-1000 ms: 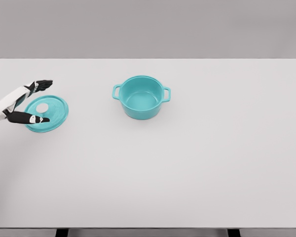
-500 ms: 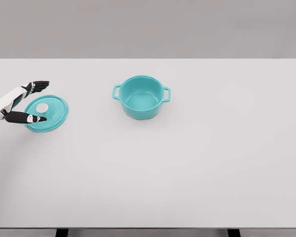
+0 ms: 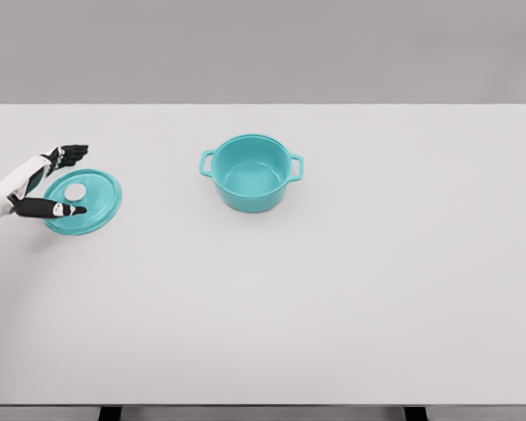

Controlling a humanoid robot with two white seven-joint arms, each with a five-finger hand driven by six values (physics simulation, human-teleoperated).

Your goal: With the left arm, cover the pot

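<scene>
Teal lid (image 3: 84, 201) lies flat on the white table (image 3: 333, 307), far on our left side. Our left hand (image 3: 44, 181) is right at its left edge, fingers spread wide and holding nothing. We see the teal pot (image 3: 252, 172) well apart, off to the right of the lid

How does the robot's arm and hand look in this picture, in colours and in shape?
Only the left arm shows, at the left edge. Its forearm is white and slim. The left hand has black fingers with small white marks near the tips and a white patch on the thumb. No cables are visible.
</scene>
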